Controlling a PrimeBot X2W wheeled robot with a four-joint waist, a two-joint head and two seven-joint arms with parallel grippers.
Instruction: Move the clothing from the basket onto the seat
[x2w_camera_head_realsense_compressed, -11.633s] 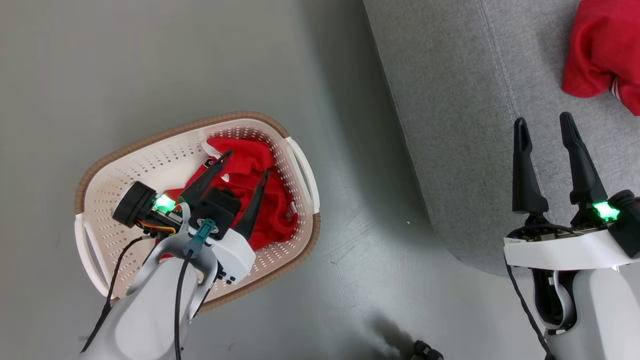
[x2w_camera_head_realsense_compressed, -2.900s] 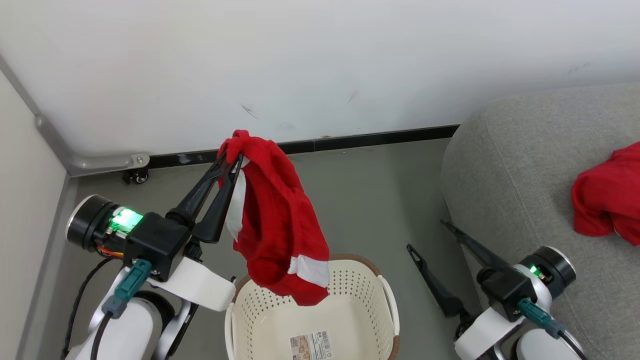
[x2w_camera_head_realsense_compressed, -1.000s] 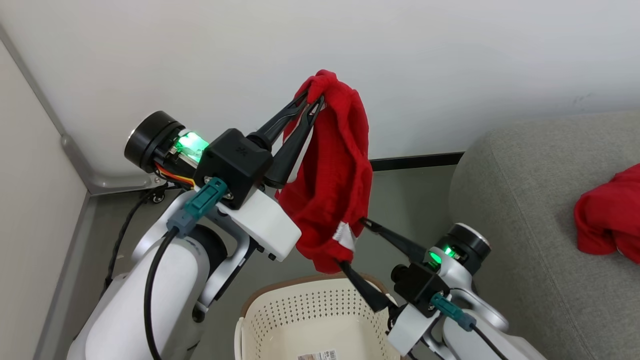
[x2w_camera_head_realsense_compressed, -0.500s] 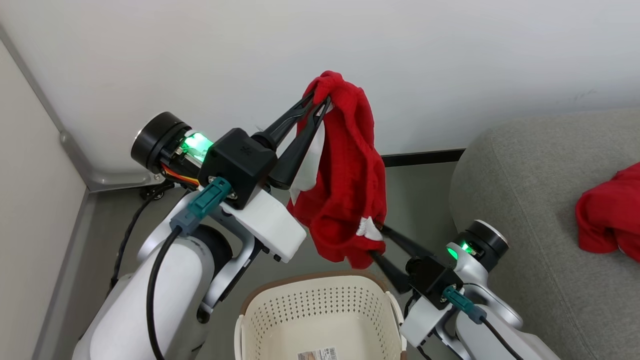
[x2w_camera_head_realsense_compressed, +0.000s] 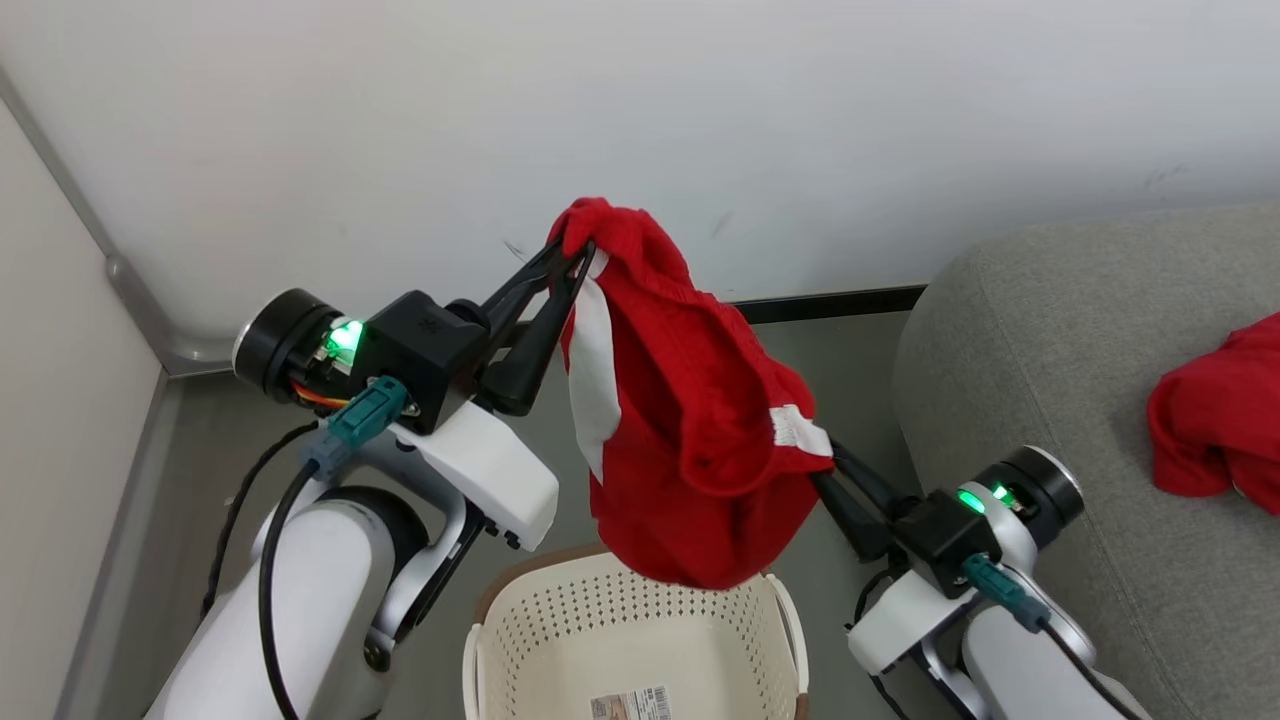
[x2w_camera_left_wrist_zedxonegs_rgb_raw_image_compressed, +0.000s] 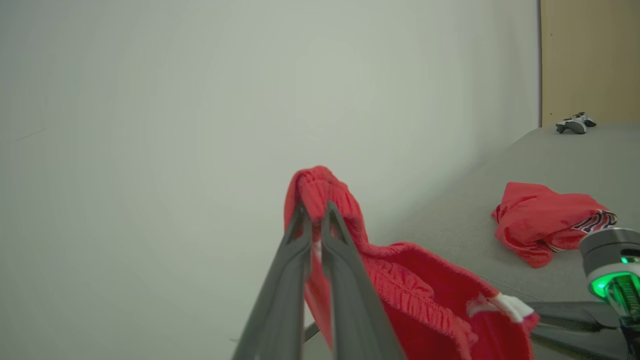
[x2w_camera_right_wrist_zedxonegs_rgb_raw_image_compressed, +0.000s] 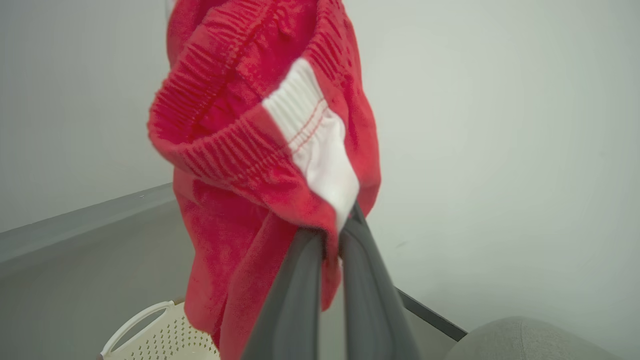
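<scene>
Left gripper (x2w_camera_head_realsense_compressed: 575, 250) and right gripper (x2w_camera_head_realsense_compressed: 832, 465) are both pinched tight on the red garment (x2w_camera_head_realsense_compressed: 690, 430), stretched in the air above the basket (x2w_camera_head_realsense_compressed: 540, 650), another red piece (x2w_camera_head_realsense_compressed: 1205, 420) lying on the seat (x2w_camera_head_realsense_compressed: 1040, 330).

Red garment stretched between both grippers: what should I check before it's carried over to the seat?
1. Is the left gripper shut on the held garment at its ribbed top: ok.
2. Is the right gripper shut on the white-trimmed edge: ok.
3. Low end of the held garment clear of the basket rim: cannot tell, they overlap in the head view.
4. Bare room on the seat beside the red garment lying there: ok.
5. Visible basket bottom bare except its sticker: ok.
</scene>
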